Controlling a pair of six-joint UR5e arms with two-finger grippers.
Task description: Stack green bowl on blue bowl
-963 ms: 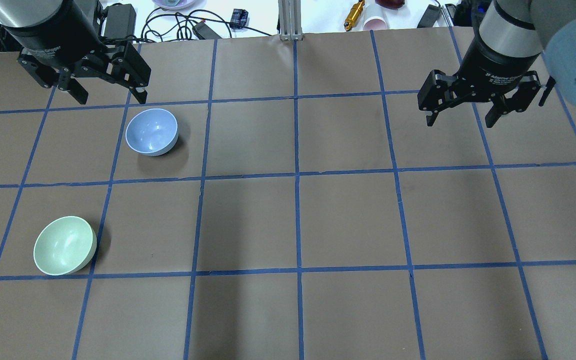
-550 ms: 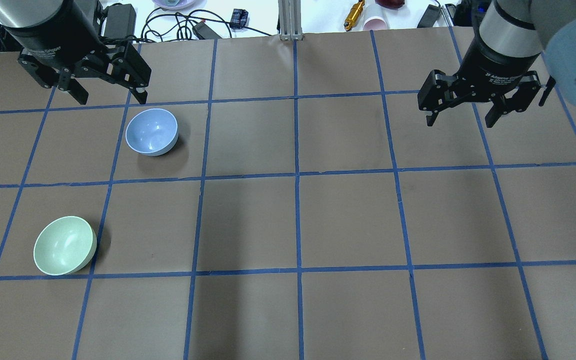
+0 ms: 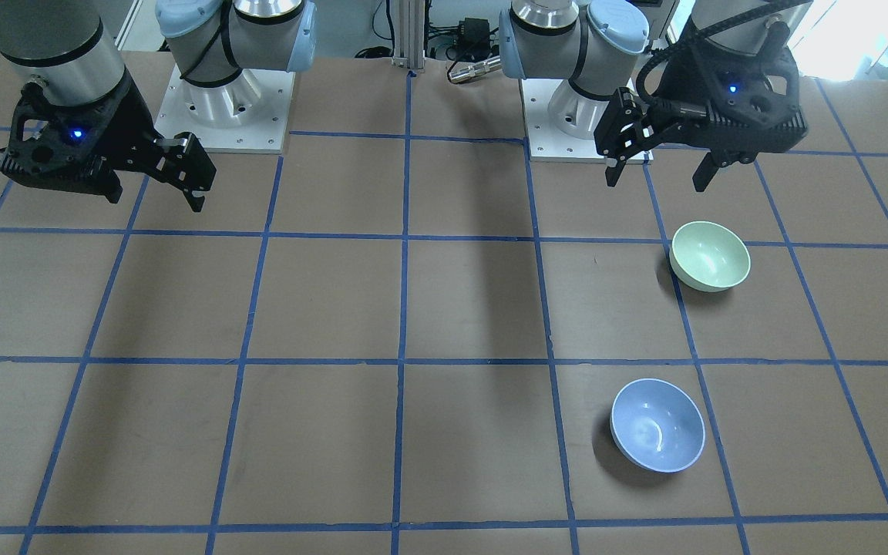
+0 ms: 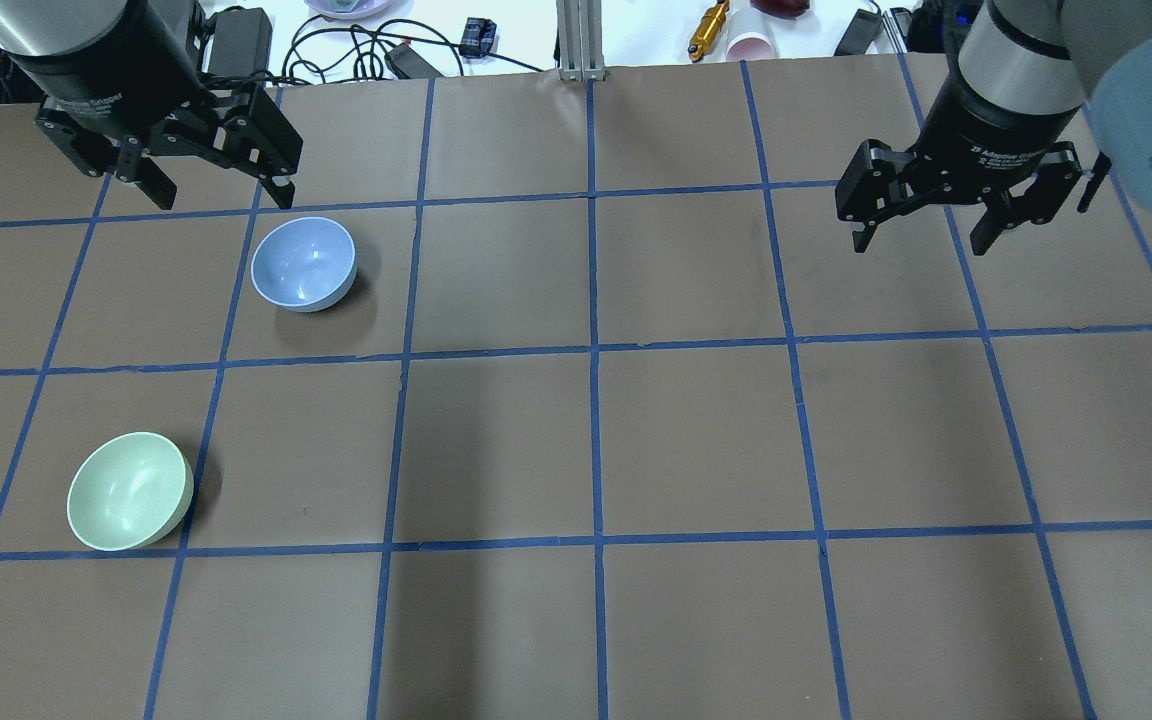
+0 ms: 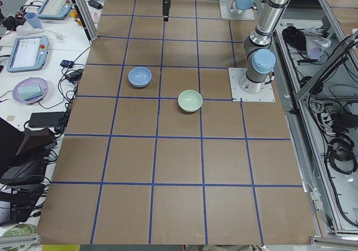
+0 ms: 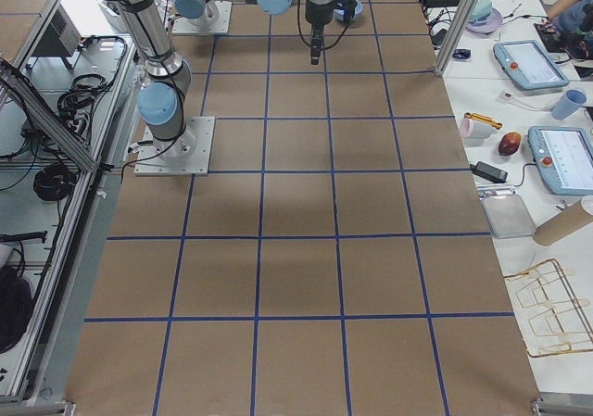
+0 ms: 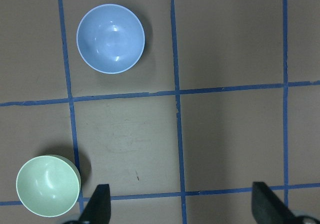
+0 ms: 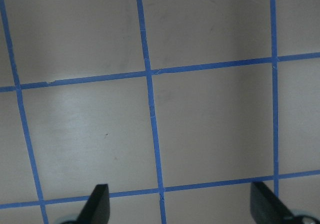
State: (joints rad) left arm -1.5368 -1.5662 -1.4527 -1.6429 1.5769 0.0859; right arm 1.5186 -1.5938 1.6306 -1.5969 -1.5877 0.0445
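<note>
I see the green bowl (image 4: pixel 129 491) upright on the tabletop (image 4: pixel 696 440), robot's left side, well apart from the blue bowl (image 4: pixel 303 264), nothing stacked yet. L hand (image 4: pixel 224 195) hangs above that side, spread wide & empty. R hand (image 4: pixel 921 240), opp. side, is likewise spread, empty.

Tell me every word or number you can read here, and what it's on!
"2F Adaptive Gripper": white print on the body of the right end effector, only just readable, last letters unclear.
Similar white print on the left end effector: too blurred to read.
The green bowl and blue bowl: no text.
</note>
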